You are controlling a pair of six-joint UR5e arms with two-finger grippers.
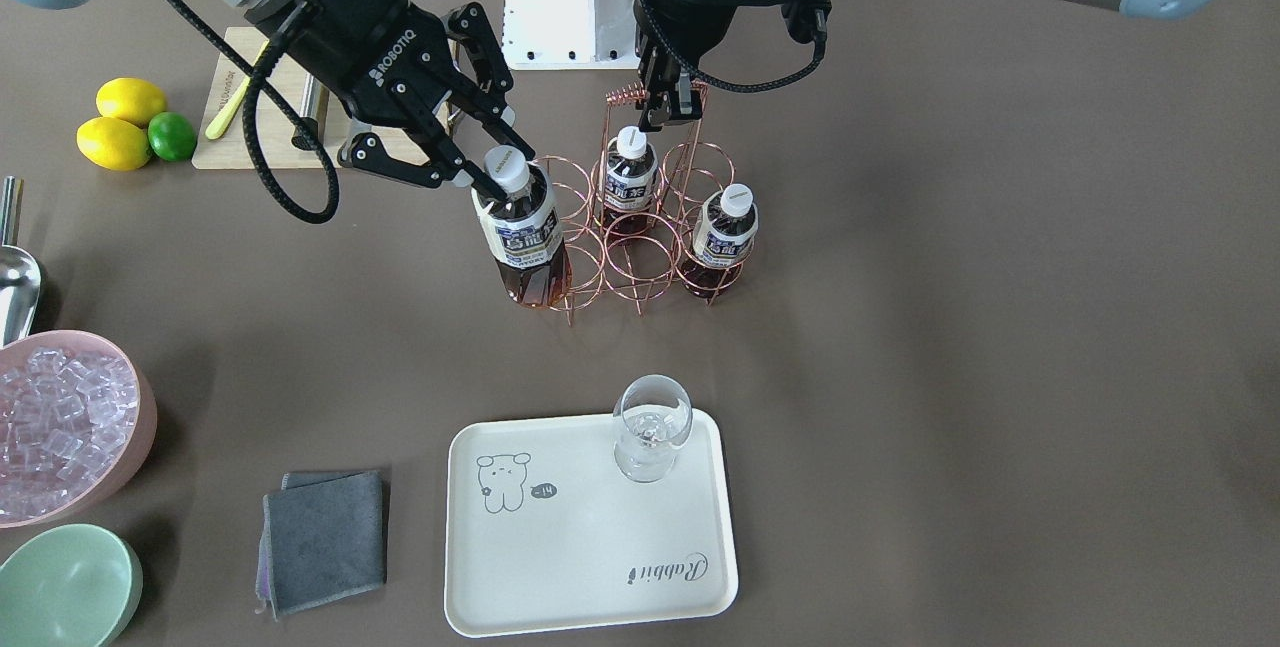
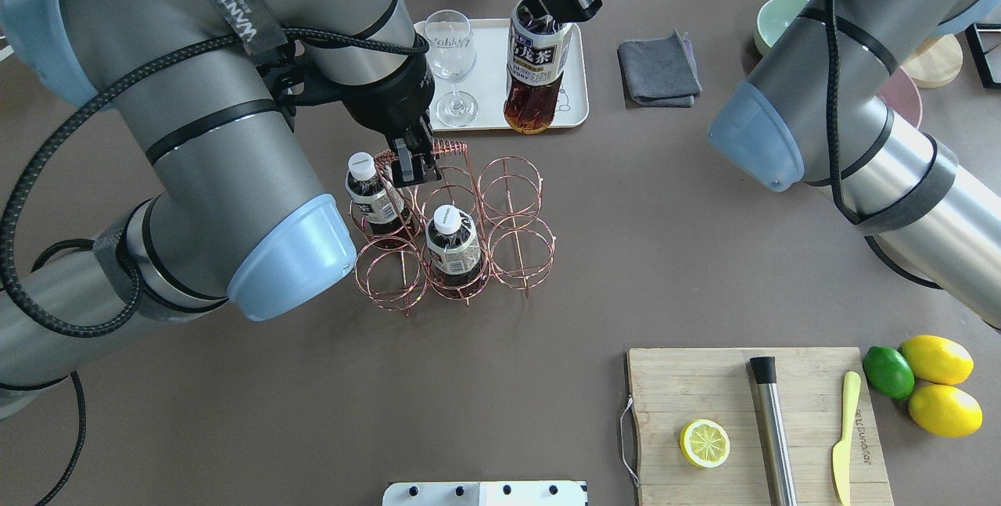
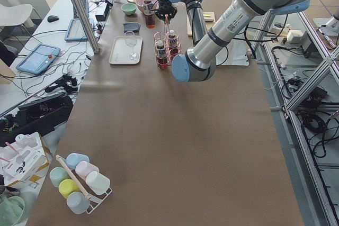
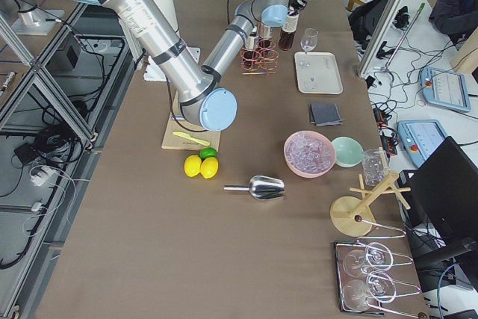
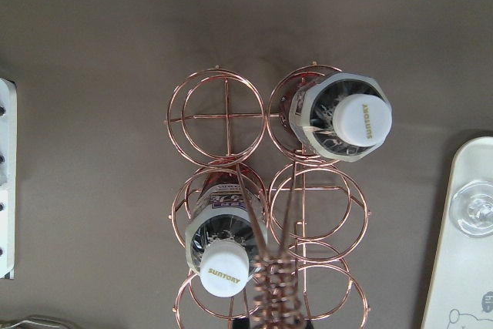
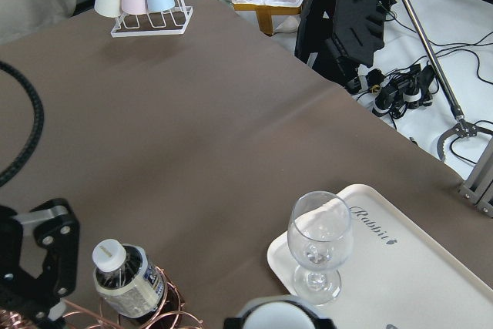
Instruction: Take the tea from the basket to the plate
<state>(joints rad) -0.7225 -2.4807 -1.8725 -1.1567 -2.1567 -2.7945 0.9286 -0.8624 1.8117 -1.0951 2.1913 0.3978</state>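
The right claw (image 1: 493,179) is closed on the neck of the tea bottle (image 1: 522,232), just under its white cap. The bottle hangs tilted in the air, out of the basket (image 1: 640,257) and not yet on the plate (image 1: 560,577) farther from the robot. The left claw (image 1: 668,107) appears pinched on the coiled handle (image 2: 438,150), probably to stop the basket rising with the bottle, though its fingers are partly hidden. A glass (image 1: 652,427) stands on the plate's near left corner, leaving the middle bare.
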